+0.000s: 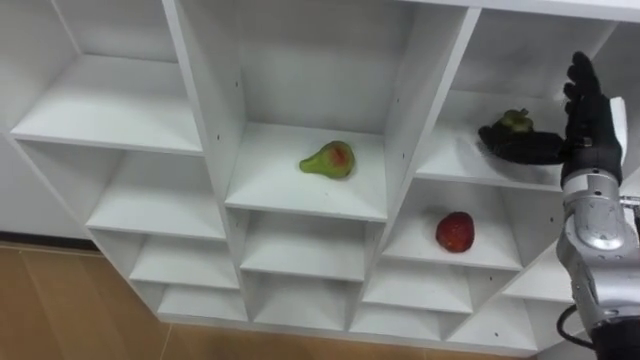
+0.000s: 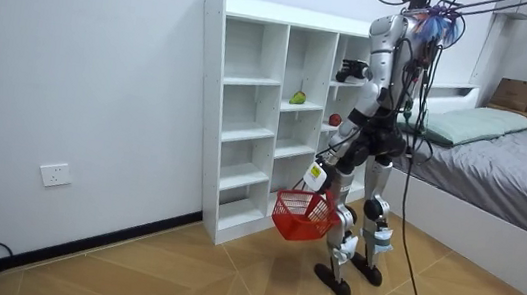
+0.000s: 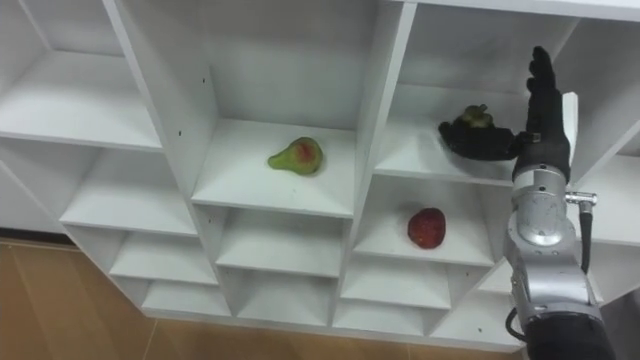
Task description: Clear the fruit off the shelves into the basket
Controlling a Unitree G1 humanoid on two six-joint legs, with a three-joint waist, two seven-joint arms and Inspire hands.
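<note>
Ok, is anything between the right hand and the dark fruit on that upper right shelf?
Nothing visible. The right hand is inside that compartment, fingers pointing forward, thumb reaching to the dark fruit. The pear and the red fruit lie in other compartments, out of the way.

Head eyes face the closet (image 1: 200, 100) closely; distant room view, seemingly oblique, shares it.

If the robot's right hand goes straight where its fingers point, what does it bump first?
Probably the closet's back wall; the dark fruit sits left of the right hand.
</note>
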